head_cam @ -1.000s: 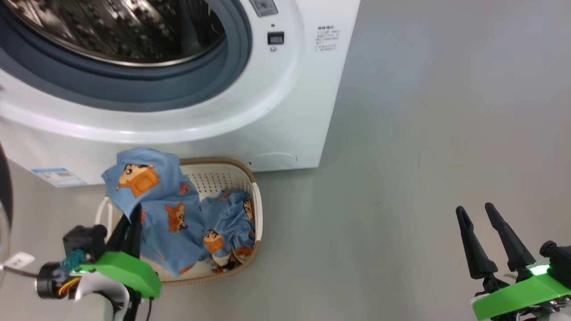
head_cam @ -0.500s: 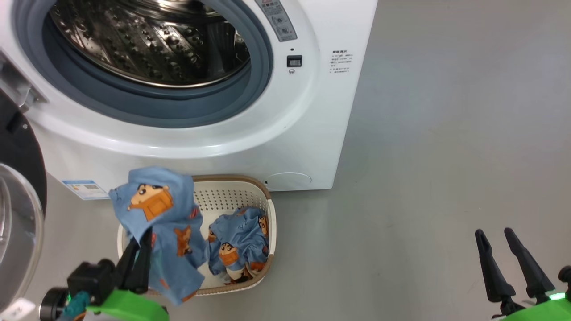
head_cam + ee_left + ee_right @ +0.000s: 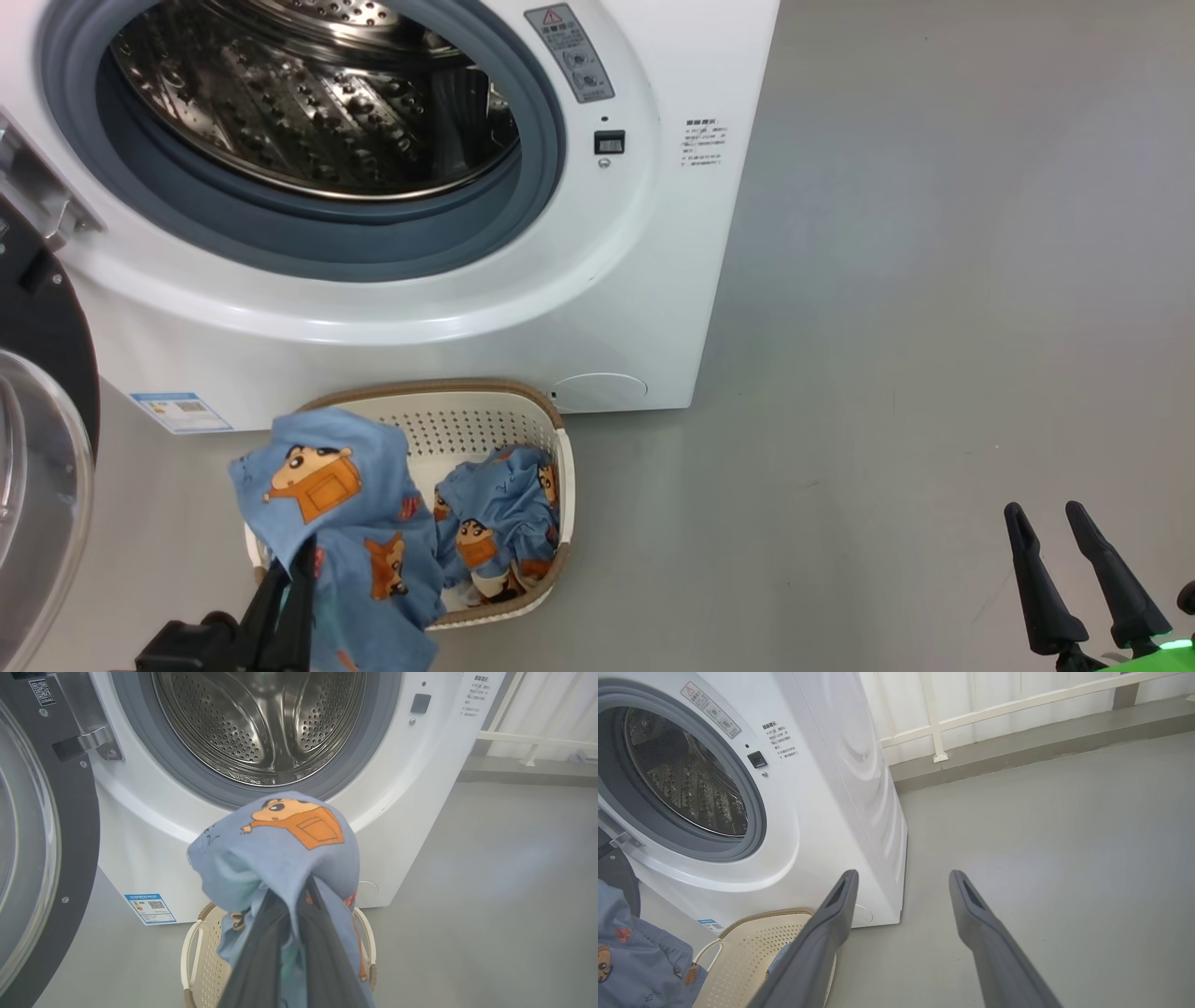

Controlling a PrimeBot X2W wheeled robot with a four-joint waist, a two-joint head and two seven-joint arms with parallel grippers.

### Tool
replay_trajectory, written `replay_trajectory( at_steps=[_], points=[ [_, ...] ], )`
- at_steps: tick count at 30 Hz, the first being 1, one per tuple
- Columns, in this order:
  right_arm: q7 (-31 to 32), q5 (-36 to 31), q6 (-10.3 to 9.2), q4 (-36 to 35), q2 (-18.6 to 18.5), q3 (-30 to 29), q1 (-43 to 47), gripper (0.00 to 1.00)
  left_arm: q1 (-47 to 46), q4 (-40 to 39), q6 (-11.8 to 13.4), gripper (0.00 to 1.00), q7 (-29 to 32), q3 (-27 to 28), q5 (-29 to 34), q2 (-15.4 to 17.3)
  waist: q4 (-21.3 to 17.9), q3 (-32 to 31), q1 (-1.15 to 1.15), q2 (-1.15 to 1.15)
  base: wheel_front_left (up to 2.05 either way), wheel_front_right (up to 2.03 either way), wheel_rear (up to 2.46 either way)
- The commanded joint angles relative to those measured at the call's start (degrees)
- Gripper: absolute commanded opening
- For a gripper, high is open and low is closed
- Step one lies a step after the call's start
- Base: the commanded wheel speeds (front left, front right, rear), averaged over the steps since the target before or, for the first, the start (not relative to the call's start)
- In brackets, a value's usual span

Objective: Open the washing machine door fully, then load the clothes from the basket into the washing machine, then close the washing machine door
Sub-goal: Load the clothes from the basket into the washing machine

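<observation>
The left fingers [image 3: 261, 961] are pressed together on a fold of a blue cartoon-print garment [image 3: 280, 849]. It hangs lifted over the left end of the basket [image 3: 467, 397], which sits on the floor [image 3: 934, 280] in front of the washing machine [image 3: 653, 233]. A second garment [image 3: 495, 523] lies inside the basket. The door [image 3: 37, 392] stands swung open at the left. The right fingers [image 3: 817, 952] are spread wide, holding nothing.

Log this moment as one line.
phase: loading | left gripper: shut on garment, above basket | right gripper: open, empty | washing machine door: open | drum: no clothes seen | basket: second garment inside
</observation>
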Motion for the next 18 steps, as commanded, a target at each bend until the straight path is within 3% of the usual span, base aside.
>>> replay_trajectory(
  at_steps=[1, 11, 18],
  points=[
    [-0.27, -0.48, 0.17, -1.50, -1.12, 0.96, 0.29, 1.00, -0.94, -1.87, 0.44, 0.00, -0.78, 1.77, -0.58, 0.38, -0.01, 0.10, 0.00, 0.00, 0.00, 0.00, 0.00],
    [-0.27, -0.42, 0.17, -2.07, -0.81, 1.15, -1.50, 1.00, -7.26, -2.12, 0.03, 0.00, -0.78, 1.94, -4.00, 0.37, -0.18, 3.45, 0.00, 0.00, 0.00, 0.00, 0.00],
    [-0.27, -0.10, 0.17, -2.52, -0.47, 1.95, -5.52, 1.00, -18.21, -0.44, -1.28, 0.00, -0.78, 4.24, -1.82, 0.37, -1.23, 8.79, 0.00, 0.00, 0.00, 0.00, 0.00]
  ],
)
